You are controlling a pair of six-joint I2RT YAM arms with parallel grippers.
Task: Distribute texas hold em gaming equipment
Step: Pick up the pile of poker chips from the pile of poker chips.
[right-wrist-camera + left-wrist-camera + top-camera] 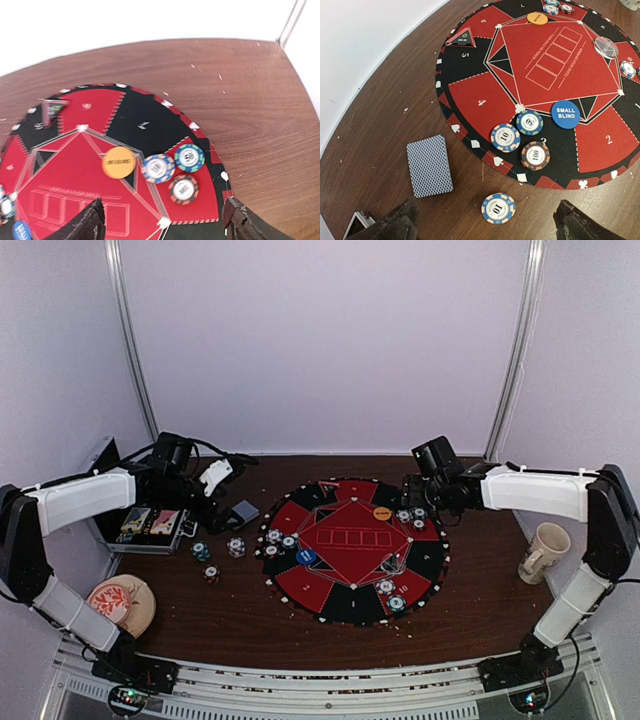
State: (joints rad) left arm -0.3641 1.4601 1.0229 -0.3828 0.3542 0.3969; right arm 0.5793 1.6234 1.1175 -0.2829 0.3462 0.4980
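Left wrist: we see the left gripper (485,210) with jaws wide apart and empty, above the table (380,100) just left of the mat (475,97). Card deck (430,166) and one blue chip (498,208) lie there. Chip trio (529,122) and blue button (565,114) sit on the mat's left side; orange button (119,162) and clear button (606,47) are further right. Right gripper (164,207) has jaws apart and empty, over three chips (158,168) at the mat's far right.

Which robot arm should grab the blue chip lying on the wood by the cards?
Probably the left. The left end effector is open and hangs right over that blue chip, with the cards beside it. The right end effector is far across the mat, over three chips near the orange disc.
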